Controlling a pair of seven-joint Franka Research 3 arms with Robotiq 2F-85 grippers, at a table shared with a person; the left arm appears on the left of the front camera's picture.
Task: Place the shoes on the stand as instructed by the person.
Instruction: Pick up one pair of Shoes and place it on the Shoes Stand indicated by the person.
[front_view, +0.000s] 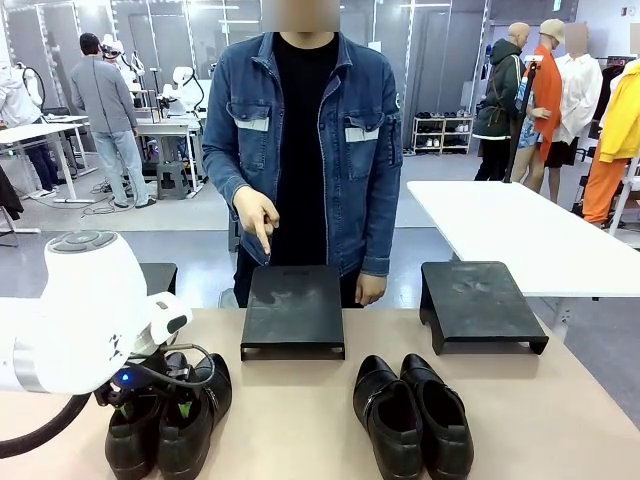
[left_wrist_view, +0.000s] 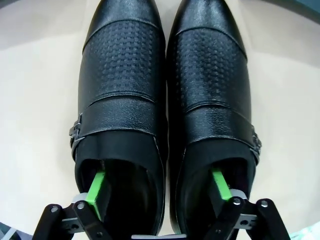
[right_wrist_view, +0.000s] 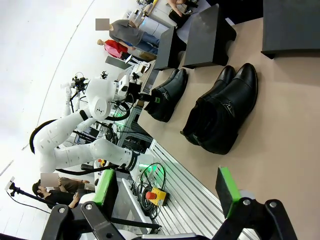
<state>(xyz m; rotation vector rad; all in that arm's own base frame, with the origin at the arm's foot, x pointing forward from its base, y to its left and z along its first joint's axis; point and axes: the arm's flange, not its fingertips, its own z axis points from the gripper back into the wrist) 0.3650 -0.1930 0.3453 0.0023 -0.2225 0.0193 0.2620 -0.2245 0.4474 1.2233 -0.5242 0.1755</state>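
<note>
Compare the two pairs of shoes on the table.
The left pair has one finger of the open left pincer inside each shoe; the right pair is untouched. The left pair lies partly under the left arm; the right pair lies uncovered. Both are glossy black, side by side, toes toward the person.

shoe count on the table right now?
4. Left pair side by side at near left, one finger of the left pincer inside each shoe; right pair side by side, right of centre. None looks hidden.
</note>
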